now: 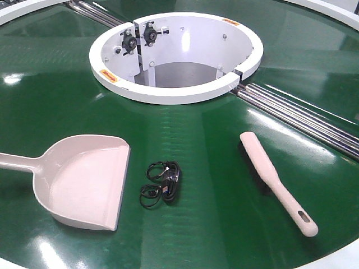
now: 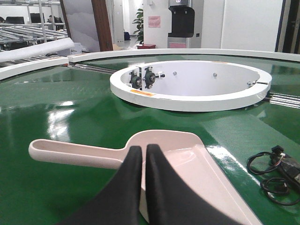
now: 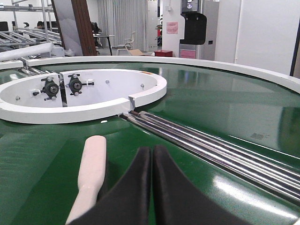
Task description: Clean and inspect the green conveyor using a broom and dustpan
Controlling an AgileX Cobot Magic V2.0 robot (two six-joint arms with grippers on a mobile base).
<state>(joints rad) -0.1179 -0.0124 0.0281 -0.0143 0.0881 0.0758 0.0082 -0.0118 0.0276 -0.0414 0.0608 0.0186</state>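
The beige-pink dustpan (image 1: 84,182) lies flat on the green conveyor (image 1: 202,134) at the front left, mouth facing right, handle running off the left edge. The broom (image 1: 276,180) lies at the front right, bristles down, slotted handle toward me. Neither arm shows in the front view. In the left wrist view my left gripper (image 2: 144,149) is shut and empty, its tips over the dustpan (image 2: 183,152) where the handle meets the scoop. In the right wrist view my right gripper (image 3: 152,150) is shut and empty, just right of the broom (image 3: 92,168).
A small black cable bundle (image 1: 162,184) lies on the belt between dustpan and broom. The white ring hub (image 1: 176,56) stands at the centre, with silver rails (image 1: 303,115) running out to the right. The conveyor's white rim (image 1: 342,259) is at the front right.
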